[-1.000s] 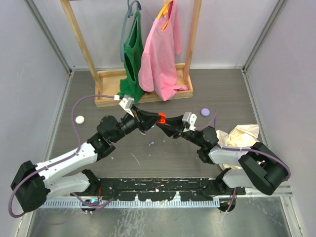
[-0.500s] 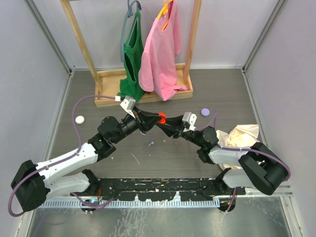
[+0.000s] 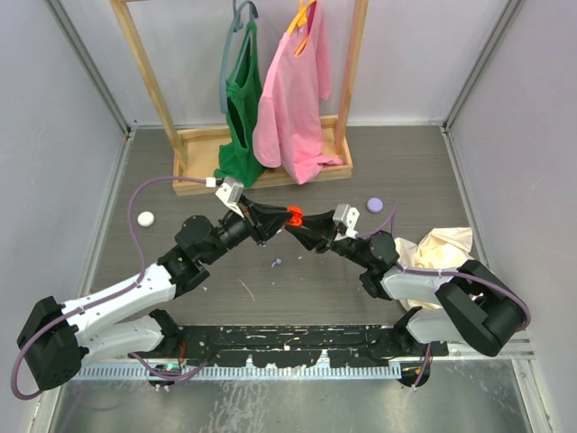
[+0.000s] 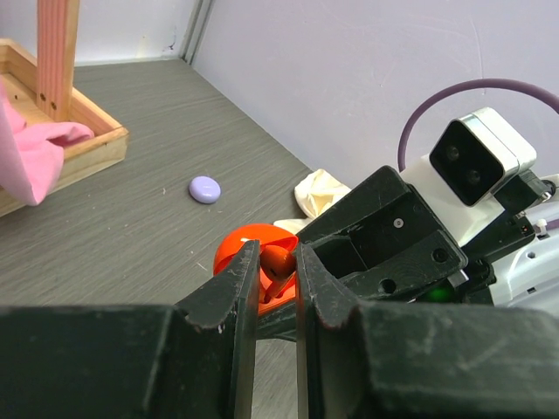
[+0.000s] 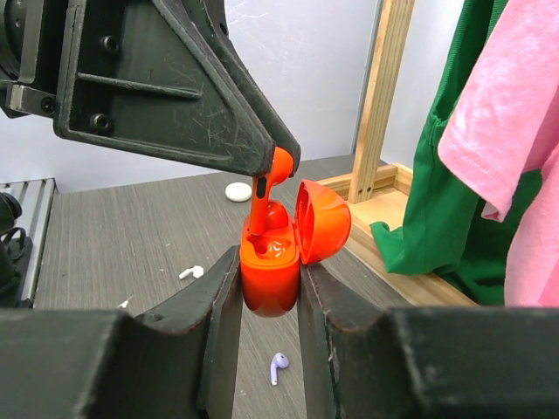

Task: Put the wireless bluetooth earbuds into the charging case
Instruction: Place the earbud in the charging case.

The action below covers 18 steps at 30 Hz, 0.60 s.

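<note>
My right gripper (image 5: 269, 262) is shut on an orange charging case (image 5: 271, 284), held upright above the table with its lid (image 5: 325, 220) hinged open. My left gripper (image 4: 278, 255) is shut on an orange earbud (image 5: 262, 196). The earbud's stem points down into a slot in the case. In the top view both grippers meet at the case (image 3: 293, 215) over the middle of the table. One pale lavender earbud (image 5: 278, 368) lies on the table below the case, also seen in the top view (image 3: 276, 262).
A lavender disc (image 3: 375, 205) lies at the right and a white disc (image 3: 145, 218) at the left. A small white earbud (image 5: 190, 271) lies on the table. A wooden rack (image 3: 261, 171) with green and pink clothes stands at the back. Crumpled cloth (image 3: 442, 248) lies by the right arm.
The left arm has shifted slightly to the left. Both grippers stay shut and still meet at the orange case.
</note>
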{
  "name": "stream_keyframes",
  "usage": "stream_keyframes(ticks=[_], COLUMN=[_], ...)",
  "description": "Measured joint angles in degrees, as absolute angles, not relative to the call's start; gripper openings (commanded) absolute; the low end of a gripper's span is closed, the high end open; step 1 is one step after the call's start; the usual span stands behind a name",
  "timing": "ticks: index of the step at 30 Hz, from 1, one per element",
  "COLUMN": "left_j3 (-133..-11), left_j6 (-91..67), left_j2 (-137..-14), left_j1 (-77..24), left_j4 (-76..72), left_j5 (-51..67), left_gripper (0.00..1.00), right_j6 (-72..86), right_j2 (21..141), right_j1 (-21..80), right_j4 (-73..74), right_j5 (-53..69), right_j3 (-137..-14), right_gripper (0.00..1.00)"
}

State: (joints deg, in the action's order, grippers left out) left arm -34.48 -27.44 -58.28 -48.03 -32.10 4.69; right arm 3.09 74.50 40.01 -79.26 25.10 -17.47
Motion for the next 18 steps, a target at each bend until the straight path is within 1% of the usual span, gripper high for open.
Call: stream_keyframes(ticks=[18], left_j3=[-34.3], left_j6=[-27.5], left_j2=[-59.0], left_j1=[-49.2], left_j4=[-32.1], left_j5=[4.1], left_gripper=[0.15], right_j6=[3.4], right_j2=[74.5], right_j1=[40.0], right_j4=[-79.8], right_j5=[25.1], right_j3=[-17.5], right_gripper=[0.01])
